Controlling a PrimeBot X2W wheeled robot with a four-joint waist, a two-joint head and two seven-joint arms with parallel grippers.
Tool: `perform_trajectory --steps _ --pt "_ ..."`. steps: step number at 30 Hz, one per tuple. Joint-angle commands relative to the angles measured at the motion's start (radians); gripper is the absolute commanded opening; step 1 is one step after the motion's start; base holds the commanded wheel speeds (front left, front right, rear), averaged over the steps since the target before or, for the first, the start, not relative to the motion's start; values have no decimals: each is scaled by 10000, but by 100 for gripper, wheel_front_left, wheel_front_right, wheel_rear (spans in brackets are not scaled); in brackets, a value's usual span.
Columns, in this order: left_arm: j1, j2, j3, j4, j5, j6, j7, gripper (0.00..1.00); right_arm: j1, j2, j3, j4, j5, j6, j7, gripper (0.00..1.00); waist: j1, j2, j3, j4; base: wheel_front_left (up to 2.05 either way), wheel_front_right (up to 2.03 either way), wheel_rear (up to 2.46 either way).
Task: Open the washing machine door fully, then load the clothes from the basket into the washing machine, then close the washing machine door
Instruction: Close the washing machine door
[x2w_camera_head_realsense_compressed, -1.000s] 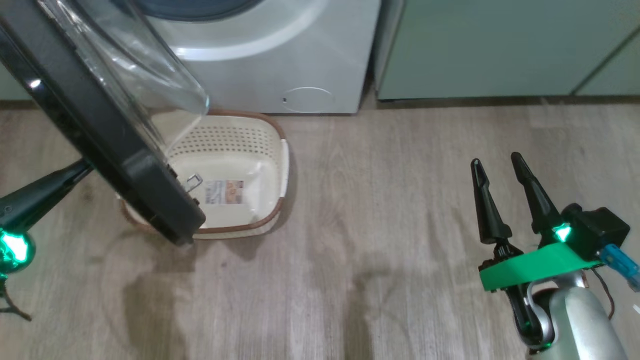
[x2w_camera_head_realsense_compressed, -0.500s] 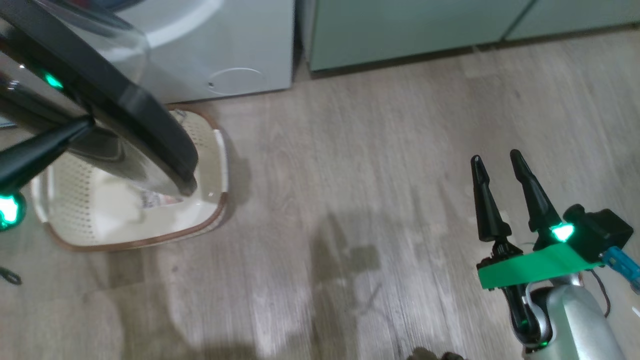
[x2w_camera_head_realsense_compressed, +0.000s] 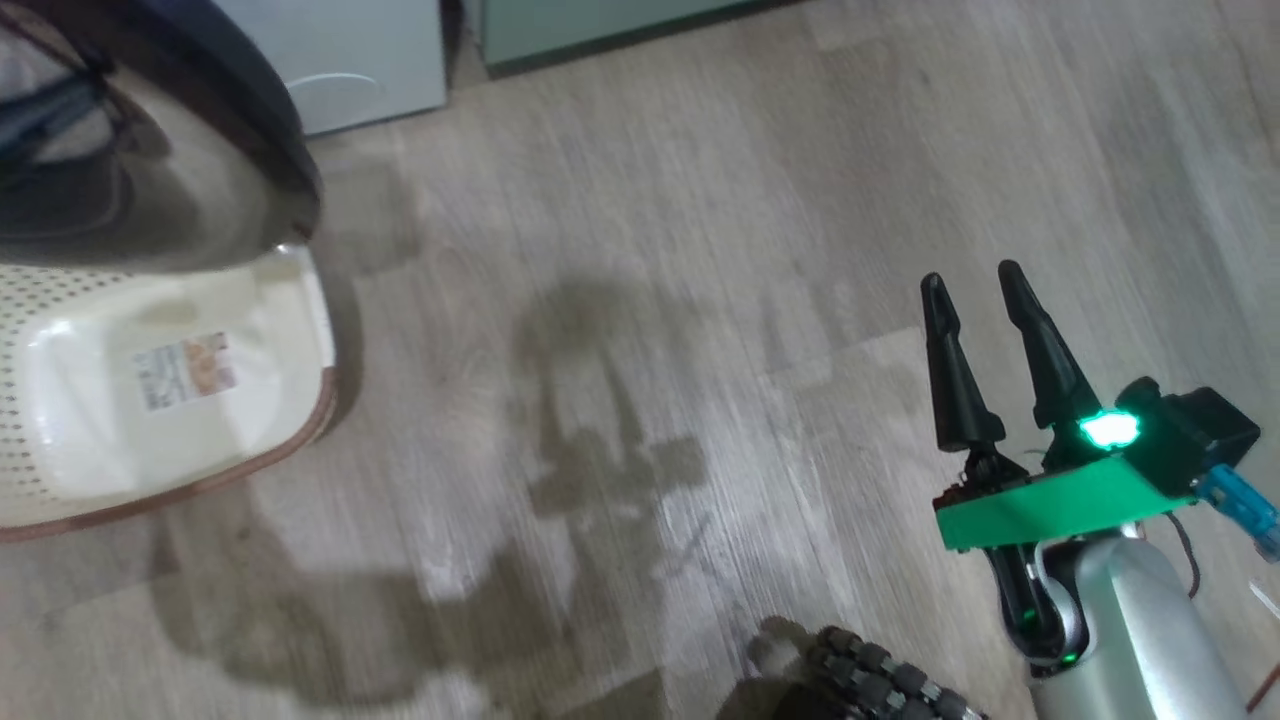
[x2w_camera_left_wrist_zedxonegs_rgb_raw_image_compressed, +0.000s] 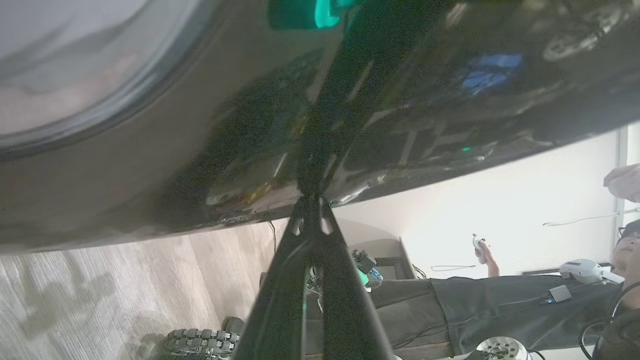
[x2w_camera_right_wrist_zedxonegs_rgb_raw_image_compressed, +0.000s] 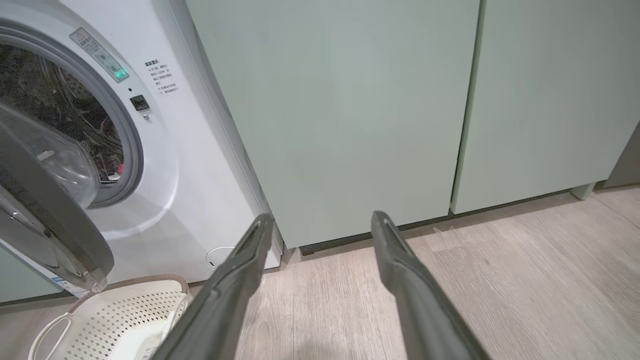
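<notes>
- My left gripper (x2w_camera_left_wrist_zedxonegs_rgb_raw_image_compressed: 310, 194) is closed right up, fingers together. The tips press on the glossy black rim of the washing machine door (x2w_camera_left_wrist_zedxonegs_rgb_raw_image_compressed: 400, 75), mid-frame in the left wrist view. It grips nothing.
- My right gripper (x2w_camera_head_realsense_compressed: 968, 278) is spread wide and empty at the right of the head view. It hangs over the wood floor (x2w_camera_head_realsense_compressed: 650, 250) and touches nothing.
- One door, swung out from the drum mouth (x2w_camera_right_wrist_zedxonegs_rgb_raw_image_compressed: 50, 90), sits at the upper left of the head view and overhangs the basket (x2w_camera_head_realsense_compressed: 100, 420).
- One basket sits at the left edge of the head view, on the floor just before the washing machine (x2w_camera_right_wrist_zedxonegs_rgb_raw_image_compressed: 200, 175), with one paper label (x2w_camera_head_realsense_compressed: 185, 370) on its bottom.
- One washing machine, at the left of the right wrist view.
- Two pale green cabinet panels (x2w_camera_right_wrist_zedxonegs_rgb_raw_image_compressed: 340, 115) stand to its right.
- One person (x2w_camera_left_wrist_zedxonegs_rgb_raw_image_compressed: 500, 305) is at the lower right of the left wrist view.
</notes>
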Motion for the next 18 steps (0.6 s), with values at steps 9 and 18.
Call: perform_trajectory --steps 9,18 --pt "-1731 783 146 653 438 128 -354 0 -196 -45 312 -509 415 0 -95 100 -1 0 676 -833 0 0 0" --pt "-2640 548 -109 1797 1085 -22 -1221 0 -240 -45 329 -588 569 0 -96 100 -1 0 762 -931 0 0 0"
